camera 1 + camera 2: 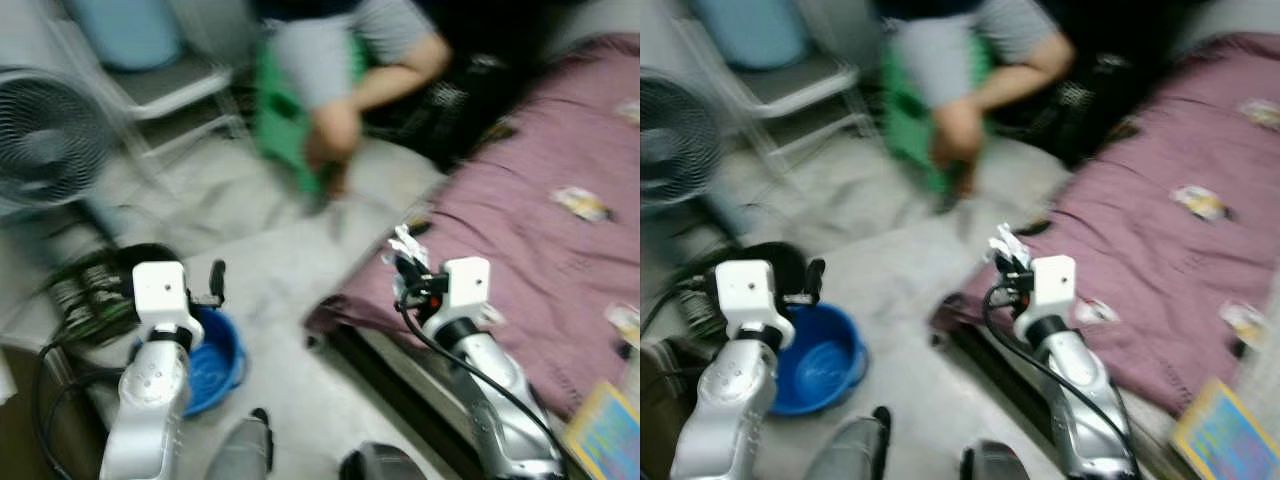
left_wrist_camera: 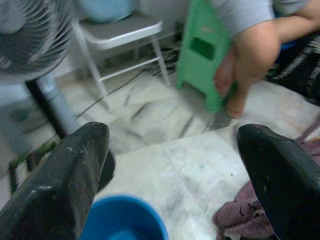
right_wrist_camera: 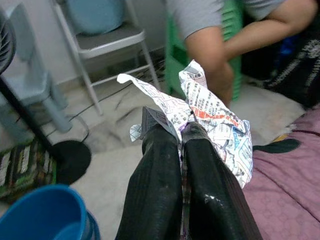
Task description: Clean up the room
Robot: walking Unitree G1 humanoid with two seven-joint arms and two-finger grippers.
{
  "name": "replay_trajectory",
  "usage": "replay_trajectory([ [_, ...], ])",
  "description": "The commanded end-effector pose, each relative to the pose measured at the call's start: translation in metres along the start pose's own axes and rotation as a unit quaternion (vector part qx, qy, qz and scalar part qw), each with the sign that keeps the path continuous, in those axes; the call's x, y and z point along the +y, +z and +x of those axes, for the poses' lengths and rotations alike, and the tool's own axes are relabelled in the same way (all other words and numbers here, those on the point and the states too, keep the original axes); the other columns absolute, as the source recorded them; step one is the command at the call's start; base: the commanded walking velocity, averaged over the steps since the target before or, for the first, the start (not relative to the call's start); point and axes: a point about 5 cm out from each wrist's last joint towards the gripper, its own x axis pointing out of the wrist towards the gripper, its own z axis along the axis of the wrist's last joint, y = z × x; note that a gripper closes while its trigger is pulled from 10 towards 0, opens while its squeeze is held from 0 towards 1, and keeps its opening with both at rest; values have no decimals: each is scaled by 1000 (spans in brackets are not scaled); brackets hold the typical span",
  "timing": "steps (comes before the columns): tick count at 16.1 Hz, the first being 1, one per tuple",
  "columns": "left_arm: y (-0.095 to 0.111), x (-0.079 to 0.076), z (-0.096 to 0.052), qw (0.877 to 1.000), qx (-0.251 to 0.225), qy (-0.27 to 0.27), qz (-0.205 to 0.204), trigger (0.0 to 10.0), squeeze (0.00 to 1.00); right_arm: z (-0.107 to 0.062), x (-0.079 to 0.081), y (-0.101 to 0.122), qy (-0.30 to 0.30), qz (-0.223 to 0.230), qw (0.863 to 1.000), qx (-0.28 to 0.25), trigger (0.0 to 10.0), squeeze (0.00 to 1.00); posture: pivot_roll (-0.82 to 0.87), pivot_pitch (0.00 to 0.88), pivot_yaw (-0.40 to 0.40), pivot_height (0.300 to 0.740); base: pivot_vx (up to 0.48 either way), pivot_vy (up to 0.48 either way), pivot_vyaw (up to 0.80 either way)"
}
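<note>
My right gripper (image 3: pixel 181 131) is shut on a crumpled piece of printed paper (image 3: pixel 212 107), held up over the near corner of the purple bed (image 1: pixel 560 250); the same paper (image 1: pixel 405 243) sticks out above the right arm. My left gripper (image 2: pixel 172 150) is open, its black fingers (image 2: pixel 75 170) spread wide with nothing between them, above a blue bucket (image 1: pixel 212 362) that stands on the floor. White and yellow printed designs are scattered on the bedcover.
A person sits on a green stool (image 1: pixel 285 120) straight ahead, legs bare. A standing fan (image 1: pixel 50 125) and a white folding chair (image 1: pixel 175 90) stand to the left. The fan's dark base (image 1: pixel 95 290) lies behind the bucket. A blue-yellow book (image 1: pixel 605 430) lies at the bed's near edge.
</note>
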Motion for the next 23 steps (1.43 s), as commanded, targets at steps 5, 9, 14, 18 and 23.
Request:
replay_trajectory([
  [5, 0, -3, 0, 1000, 1, -1, 1, 10000, 0, -3, -3, -1, -9, -2, 1000, 2, 10000, 0, 8, 182, -51, 740, 0, 0, 800],
  [9, 3, -3, 0, 1000, -2, -2, -2, 10000, 0, -4, -3, 2, -15, 1, 1000, -3, 10000, 0, 2, 186, -48, 740, 0, 0, 344],
  [14, 14, -3, 3, 1000, -14, 3, -10, 10000, 0, 2, -11, 24, -27, 2, 999, -31, 10000, 0, 5, 200, -53, 740, 0, 0, 0],
  [18, 14, -4, 14, 999, -28, 10, -14, 10000, 0, 7, -27, 47, -55, -16, 996, -67, 10000, 0, -39, 130, -58, 740, 0, 0, 0],
  [23, 16, 6, 18, 1000, -21, -5, 12, 10000, 0, -8, -34, 54, -103, -6, 992, -77, 10000, 0, -55, 169, -25, 740, 0, 0, 0],
])
